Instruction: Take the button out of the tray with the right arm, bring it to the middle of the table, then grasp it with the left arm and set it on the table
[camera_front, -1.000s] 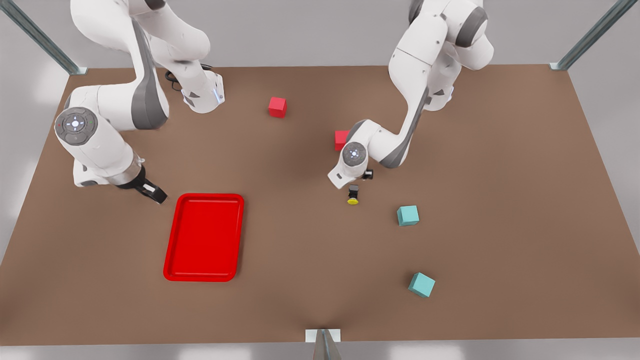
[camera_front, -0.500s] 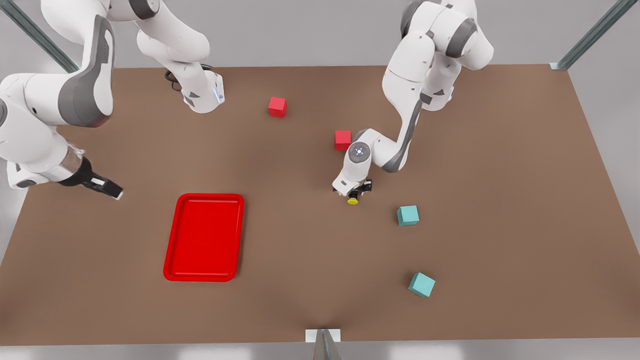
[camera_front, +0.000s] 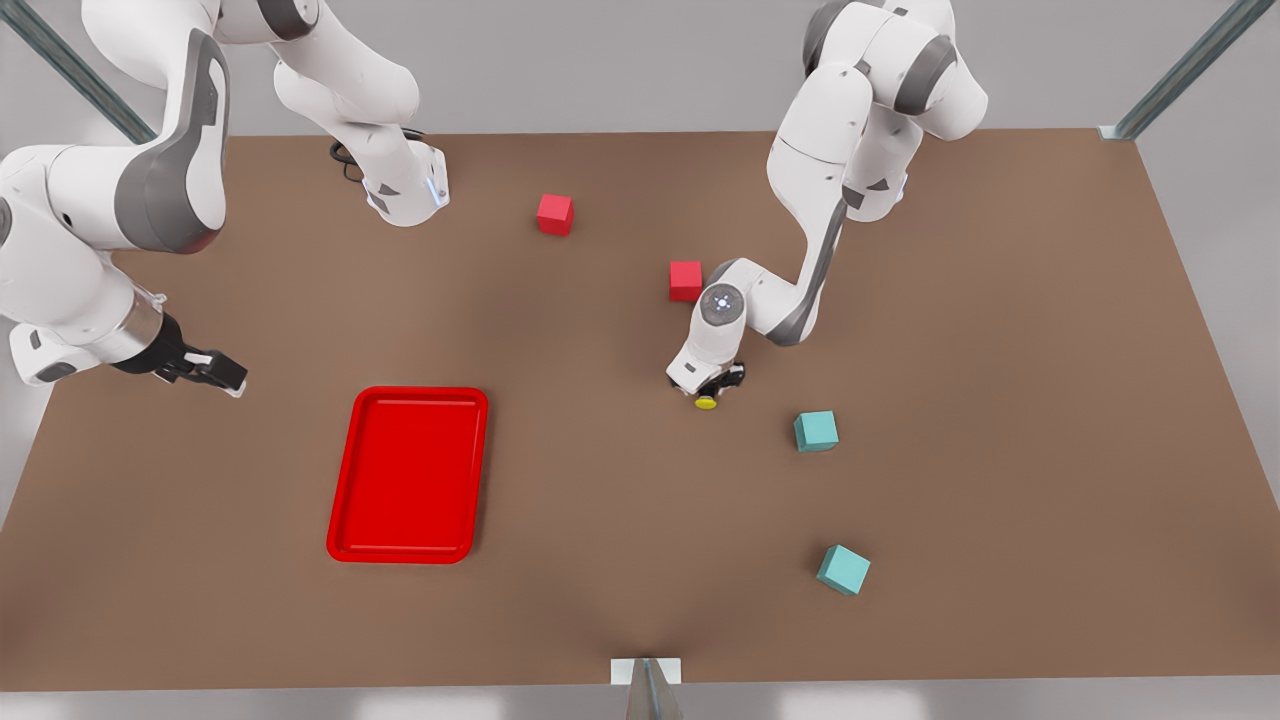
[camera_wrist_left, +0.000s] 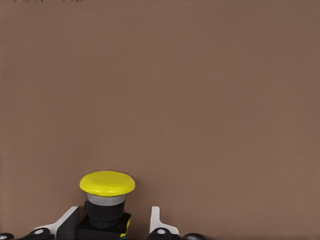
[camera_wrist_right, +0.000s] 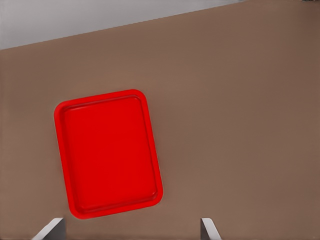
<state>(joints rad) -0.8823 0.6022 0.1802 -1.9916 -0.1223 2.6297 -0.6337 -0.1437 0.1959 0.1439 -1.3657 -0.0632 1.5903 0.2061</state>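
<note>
My left claw (camera_front: 712, 385) sits low near the middle of the counter (camera_front: 620, 520), with the button (camera_front: 707, 400) between its fingers (camera_wrist_left: 156, 221). In the left wrist view the button (camera_wrist_left: 106, 200) shows a round, domed yellow cap on a pale grey collar, and under that a black boxy body with a touch of yellow at one corner. One finger lies against the side of the body, while the other stands a little apart from it with brown counter showing in the gap, so the fingers bracket the button loosely and I cannot tell whether they press on it. In the front view the yellow cap points toward the near edge, and whether the button rests on the counter or hangs just above it I cannot tell. A red cube (camera_front: 685, 280) lies just behind my forearm, another red cube (camera_front: 555, 214) farther back, and two teal cubes (camera_front: 816, 431) (camera_front: 843, 569) lie toward the front view's right. My right claw (camera_front: 205, 370) hangs at the front view's left, fingers spread wide and holding nothing. The right wrist view looks down on the tray (camera_wrist_right: 107, 152), a shallow bright red rectangle with rounded corners and a raised rim, with nothing in it, well apart from the button.
</note>
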